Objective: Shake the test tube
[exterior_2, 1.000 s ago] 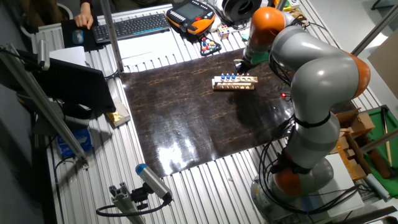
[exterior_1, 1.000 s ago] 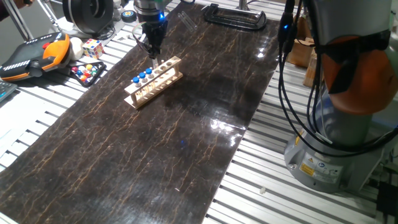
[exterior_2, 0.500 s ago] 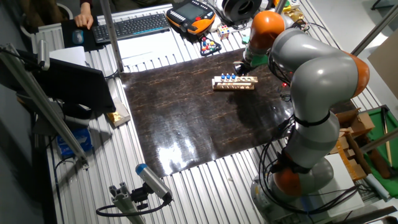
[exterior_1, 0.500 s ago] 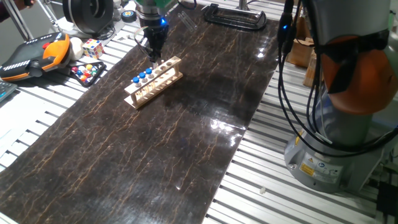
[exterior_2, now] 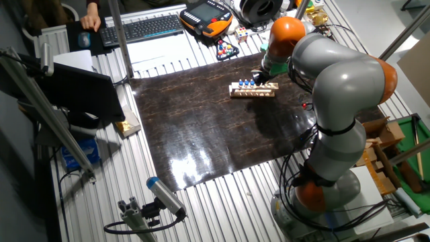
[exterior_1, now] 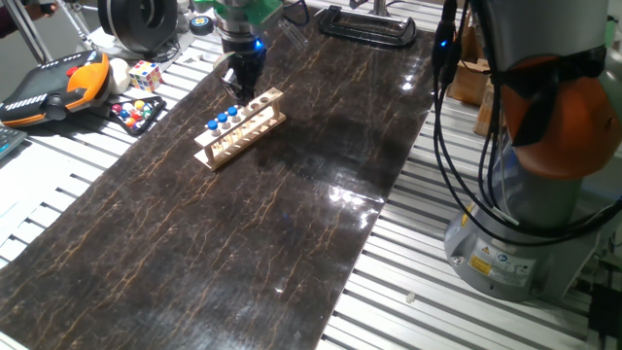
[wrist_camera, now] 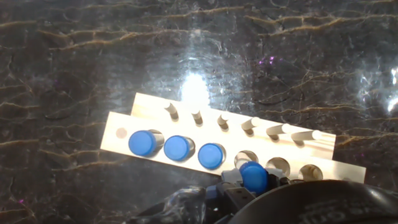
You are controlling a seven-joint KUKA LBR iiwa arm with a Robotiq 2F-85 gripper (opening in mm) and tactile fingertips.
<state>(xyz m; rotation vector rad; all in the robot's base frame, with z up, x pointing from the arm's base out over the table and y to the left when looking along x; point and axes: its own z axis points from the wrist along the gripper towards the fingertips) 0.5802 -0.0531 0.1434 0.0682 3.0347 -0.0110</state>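
Test tube (wrist_camera: pixel 254 176): a slim clear tube with a round blue cap, seen almost end-on in the hand view, so the cap hides most of the body. It sits at the 6 o'clock edge of that view, directly against the dark gripper (wrist_camera: pixel 249 190) hardware, and appears raised out of the wooden rack (wrist_camera: pixel 323 163); its cap overlaps the rack's front edge by the fourth hole.

Gripper state: the fingers appear closed around the tube just under the cap. The fingertips themselves are largely hidden by the cap and the hand body, so the exact contact points cannot be read.

Rack contents, hand view: three capped tubes (wrist_camera: pixel 177 148) stand in the holes at the 9 o'clock end of the row. The two holes toward the 3 o'clock end are open.

Fixed views: in one fixed view the gripper (exterior_1: pixel 243 86) hangs over the far end of the rack (exterior_1: pixel 240 129), at roughly 11 o'clock in the picture, with blue caps visible in the rack's near half. The held tube is too small to resolve there. In the other fixed view the gripper (exterior_2: pixel 259 75) is just above the rack (exterior_2: pixel 253 91) at about 1 o'clock.

Supporting surface: the rack rests on a dark marbled mat (exterior_1: pixel 292 224) laid over the slatted table (exterior_1: pixel 78 165).
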